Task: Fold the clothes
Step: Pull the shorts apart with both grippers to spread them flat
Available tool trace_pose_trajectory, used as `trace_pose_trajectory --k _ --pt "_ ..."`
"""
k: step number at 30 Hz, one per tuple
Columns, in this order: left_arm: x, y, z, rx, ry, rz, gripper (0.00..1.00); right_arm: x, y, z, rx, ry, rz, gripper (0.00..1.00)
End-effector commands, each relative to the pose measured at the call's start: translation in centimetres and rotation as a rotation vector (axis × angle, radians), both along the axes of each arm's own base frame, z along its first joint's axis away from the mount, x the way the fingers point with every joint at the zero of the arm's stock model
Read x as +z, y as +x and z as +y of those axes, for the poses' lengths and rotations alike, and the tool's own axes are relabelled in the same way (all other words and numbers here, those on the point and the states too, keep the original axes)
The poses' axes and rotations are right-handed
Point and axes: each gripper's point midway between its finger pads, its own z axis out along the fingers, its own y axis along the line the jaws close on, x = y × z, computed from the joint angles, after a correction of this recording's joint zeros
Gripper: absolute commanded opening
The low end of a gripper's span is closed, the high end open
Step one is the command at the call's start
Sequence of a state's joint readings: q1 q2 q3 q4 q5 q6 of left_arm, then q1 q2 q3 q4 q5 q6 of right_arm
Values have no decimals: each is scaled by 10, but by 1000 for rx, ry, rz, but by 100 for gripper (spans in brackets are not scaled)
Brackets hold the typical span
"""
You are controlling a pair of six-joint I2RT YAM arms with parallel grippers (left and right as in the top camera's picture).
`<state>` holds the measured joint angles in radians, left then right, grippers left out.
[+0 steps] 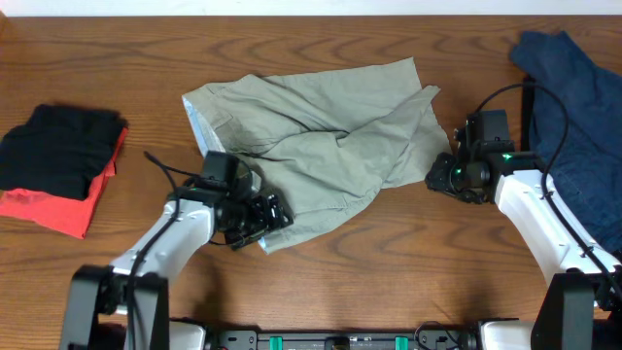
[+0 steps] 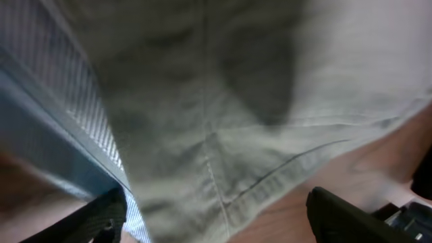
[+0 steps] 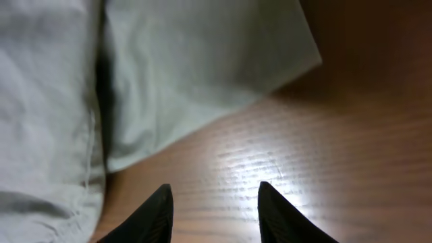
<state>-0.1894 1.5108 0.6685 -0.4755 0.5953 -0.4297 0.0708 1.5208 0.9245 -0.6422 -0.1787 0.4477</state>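
Observation:
The khaki-grey shorts (image 1: pixel 321 136) lie crumpled in the middle of the table, with pale blue waistband lining (image 1: pixel 195 124) showing at their left end. My left gripper (image 1: pixel 267 216) is at the shorts' front left edge. In the left wrist view its fingers (image 2: pixel 223 216) are wide open, with the cloth's hem (image 2: pixel 256 182) and striped blue lining (image 2: pixel 67 128) between them. My right gripper (image 1: pixel 439 175) is just off the shorts' right edge. In the right wrist view it (image 3: pixel 214 206) is open over bare wood, and the shorts (image 3: pixel 155 74) lie ahead and to the left.
A folded black garment (image 1: pixel 58 146) lies on a red one (image 1: pixel 53 212) at the far left. A dark blue garment (image 1: pixel 573 107) lies in a heap at the far right, close behind my right arm. The wooden table (image 1: pixel 389 272) shows in front.

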Motion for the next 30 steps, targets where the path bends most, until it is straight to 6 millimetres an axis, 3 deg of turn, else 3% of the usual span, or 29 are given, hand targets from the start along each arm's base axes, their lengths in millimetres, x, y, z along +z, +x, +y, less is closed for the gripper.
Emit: trace_pose_trajectory --k 1,3,4,9,14,17,24,30 --pt "-16 -8 5 19 40 62 61 5 9 3 14 -8 -44 41" --pt "-17 -10 5 19 42 71 19 9 18 3 14 -6 -87 43" --pt "-16 -12 6 10 43 73 6 12 25 4 14 -4 -115 45" --pt "-6 -23 24 0 58 99 6 26 54 6 13 7 -249 51" --pt "14 -17 67 178 85 101 6 29 75 12 21 29 -325 53" --pt "25 -8 83 256 82 46 6 15 77 14 -5 49 -290 53" --pt "31 -5 88 273 91 12 6 -38 68 13 -117 82 -125 53" --pt "30 -5 90 273 101 11 6 -55 89 15 -167 113 -166 54"
